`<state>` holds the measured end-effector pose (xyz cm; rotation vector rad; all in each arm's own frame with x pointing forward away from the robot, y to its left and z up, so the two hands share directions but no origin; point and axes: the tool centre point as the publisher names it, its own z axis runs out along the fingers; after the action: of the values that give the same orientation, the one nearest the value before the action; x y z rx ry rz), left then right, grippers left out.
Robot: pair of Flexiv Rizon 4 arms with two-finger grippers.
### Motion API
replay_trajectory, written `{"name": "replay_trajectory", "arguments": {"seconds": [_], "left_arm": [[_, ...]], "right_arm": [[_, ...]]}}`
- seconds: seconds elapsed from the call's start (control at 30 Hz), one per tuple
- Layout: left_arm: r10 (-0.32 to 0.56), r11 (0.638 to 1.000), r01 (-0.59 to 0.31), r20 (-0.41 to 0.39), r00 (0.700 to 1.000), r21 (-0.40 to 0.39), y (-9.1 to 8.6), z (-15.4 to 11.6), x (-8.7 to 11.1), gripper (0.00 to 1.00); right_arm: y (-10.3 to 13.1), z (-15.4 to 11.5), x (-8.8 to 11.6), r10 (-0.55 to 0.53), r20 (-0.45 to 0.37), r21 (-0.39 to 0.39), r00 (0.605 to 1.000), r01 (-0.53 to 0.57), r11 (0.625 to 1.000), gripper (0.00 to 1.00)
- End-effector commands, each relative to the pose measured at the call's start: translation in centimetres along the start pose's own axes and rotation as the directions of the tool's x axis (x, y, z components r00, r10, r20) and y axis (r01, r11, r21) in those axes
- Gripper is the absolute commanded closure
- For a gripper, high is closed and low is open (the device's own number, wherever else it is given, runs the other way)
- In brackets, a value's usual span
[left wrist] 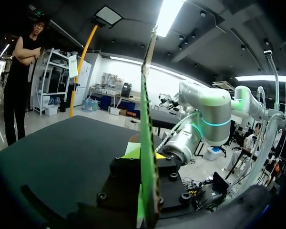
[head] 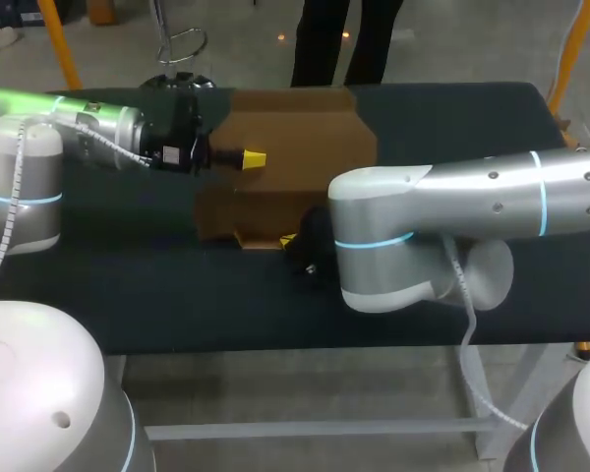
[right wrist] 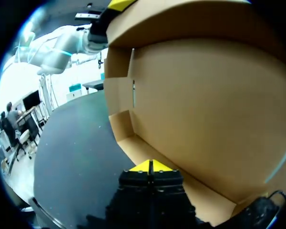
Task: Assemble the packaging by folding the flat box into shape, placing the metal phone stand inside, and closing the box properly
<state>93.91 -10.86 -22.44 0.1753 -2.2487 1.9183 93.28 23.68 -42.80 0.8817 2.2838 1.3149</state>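
The brown cardboard box [head: 295, 147] is half raised at the middle of the dark table, with one panel upright and a flap lying flat toward me. My left gripper [head: 254, 157] is shut on the upper edge of the upright panel; in the left wrist view the cardboard [left wrist: 145, 119] runs edge-on between its fingers [left wrist: 144, 151]. My right gripper [head: 283, 240] is shut, with its yellow tips at the near flap of the box [right wrist: 205, 105]; its tips [right wrist: 150, 166] most likely hold the cardboard between them. The left gripper's yellow tip [right wrist: 117, 4] shows on the box's top edge. No phone stand is in view.
The dark table [head: 128, 285] has bare room to the left of and in front of the box. My right arm [head: 452, 216] lies across the table's right half, well above its surface, with only the gripper down at the table.
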Motion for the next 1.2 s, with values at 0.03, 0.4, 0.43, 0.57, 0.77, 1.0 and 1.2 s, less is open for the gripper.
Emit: {"name": "replay_trajectory", "arguments": {"seconds": [0.03,0.4,0.43,0.57,0.77,1.0,1.2], "left_arm": [[0.002,1.000,-0.002,0.000,1.000,-0.003,0.3,-0.1,0.2,1.00],[0.010,1.000,-0.010,0.000,1.000,-0.015,0.6,-0.2,0.8,1.00],[0.011,1.000,-0.011,0.001,1.000,-0.016,0.6,-0.2,0.9,1.00],[0.017,1.000,-0.017,0.004,1.000,-0.023,0.7,-0.3,1.1,1.00],[0.029,0.999,-0.029,0.002,1.000,-0.041,0.3,-0.1,1.3,1.00],[0.030,0.997,-0.030,-0.004,1.000,-0.075,0.3,0.2,1.4,1.00],[0.024,0.997,-0.025,-0.004,1.000,-0.079,0.4,0.1,1.3,1.00]], "right_arm": [[-0.4,0.5,0.1,-0.001,0.007,0.000,1.000,0.001,1.000,1.00],[-0.4,0.5,0.1,-0.001,0.007,0.000,1.000,0.001,1.000,1.00],[-0.4,0.5,0.1,-0.001,0.007,0.000,1.000,0.001,1.000,1.00],[-0.4,0.5,0.1,-0.001,0.007,0.000,1.000,0.001,1.000,1.00],[-0.4,0.5,0.1,-0.001,0.007,0.000,1.000,0.001,1.000,1.00],[-0.4,0.5,0.1,-0.001,0.007,0.000,1.000,0.001,1.000,1.00],[-0.4,0.5,0.1,-0.001,0.007,0.000,1.000,0.001,1.000,1.00]]}}
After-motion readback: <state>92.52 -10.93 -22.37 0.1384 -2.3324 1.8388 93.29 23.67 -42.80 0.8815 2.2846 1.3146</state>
